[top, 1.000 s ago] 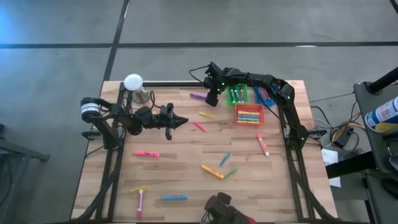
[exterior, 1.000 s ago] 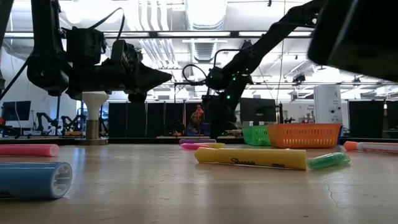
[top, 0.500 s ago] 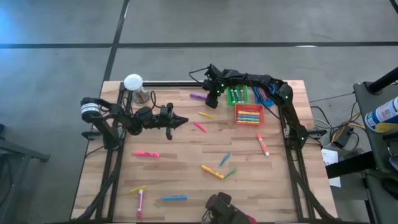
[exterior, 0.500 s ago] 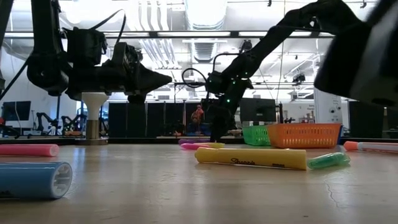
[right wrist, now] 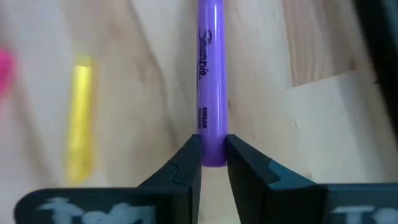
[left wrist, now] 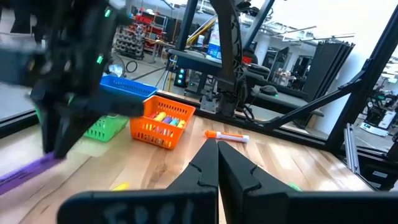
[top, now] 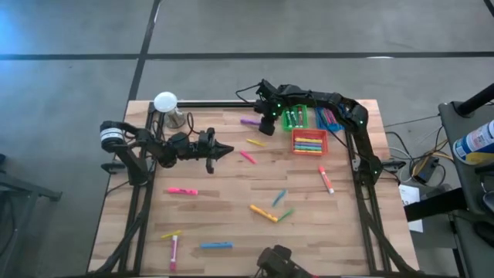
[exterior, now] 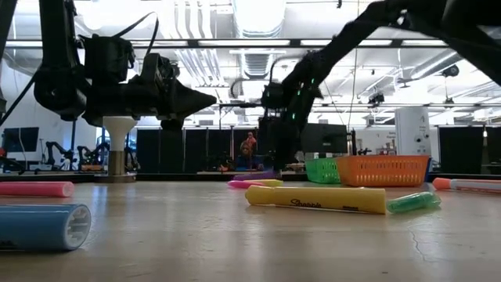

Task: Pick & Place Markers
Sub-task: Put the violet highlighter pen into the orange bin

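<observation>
Several markers lie scattered on the wooden table (top: pixel 231 224). A purple marker (top: pixel 248 121) sits near the far edge, left of the bins, and my right gripper (top: pixel 265 127) is shut on it, pointing steeply down. In the right wrist view the purple marker (right wrist: pixel 211 74) runs straight away from the fingers, with a yellow marker (right wrist: pixel 79 118) beside it. At the table's left middle my left gripper (top: pixel 228 150) hovers level and shut, holding nothing; its closed tips (left wrist: pixel 217 163) point toward the bins. My right gripper pinches the purple marker's end nearest the bins (right wrist: pixel 211 155) between its two fingers. The fingers come from above, slanting down, and the marker runs on along their line toward the table's left. Whether the marker is clear of the wood I cannot tell.
A green bin (top: pixel 294 118), a blue bin (top: pixel 327 118) and an orange-red bin (top: pixel 309 142) holding markers stand right of the gripper. Loose markers include pink (top: pixel 181 191), orange-yellow (top: pixel 263 213), blue (top: pixel 216 245) and red-white (top: pixel 326 179). A white-topped stand (top: pixel 165 102) is far left.
My right gripper has shut on the purple marker's end. The marker has shifted slightly toward the bins with it.
</observation>
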